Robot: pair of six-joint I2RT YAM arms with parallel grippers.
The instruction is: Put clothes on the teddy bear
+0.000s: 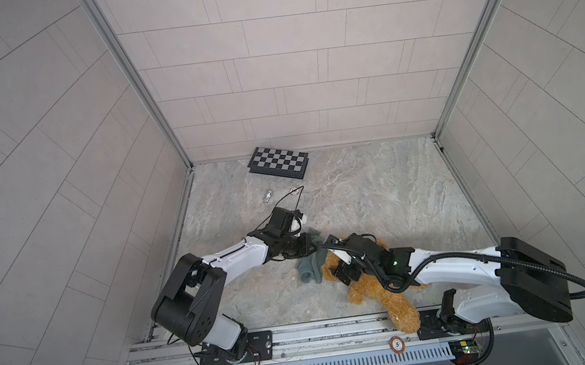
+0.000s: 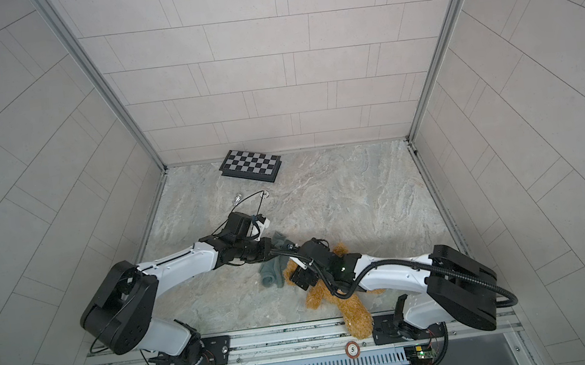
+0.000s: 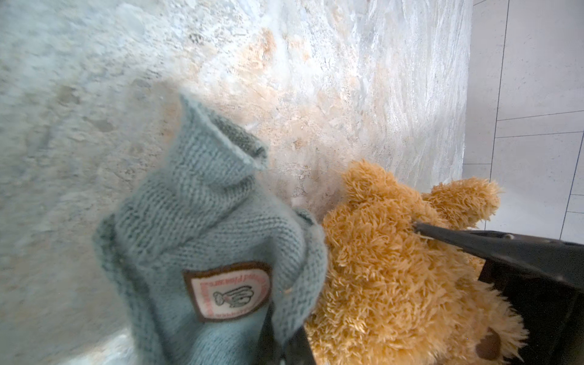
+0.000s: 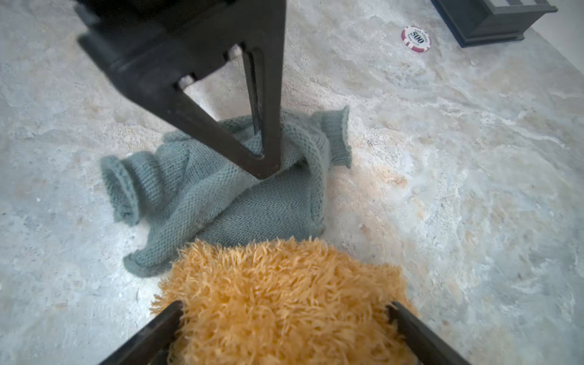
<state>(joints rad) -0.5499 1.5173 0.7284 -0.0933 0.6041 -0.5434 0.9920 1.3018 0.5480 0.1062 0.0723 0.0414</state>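
Marbled tabletop (image 1: 378, 188); right hand (image 4: 284, 311) wide astride teddy bear (image 1: 403, 313)

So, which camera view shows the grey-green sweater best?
The right wrist view: nearly the whole sweater, both sleeves, the left pincer shut on it. The left wrist view shows a close part with its patch; both top views show it small and partly hidden.

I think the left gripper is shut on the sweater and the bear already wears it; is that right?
Not quite: the bear wears nothing; the sweater lies beside it, as the right wrist view shows. The left gripper is indeed shut on the sweater.
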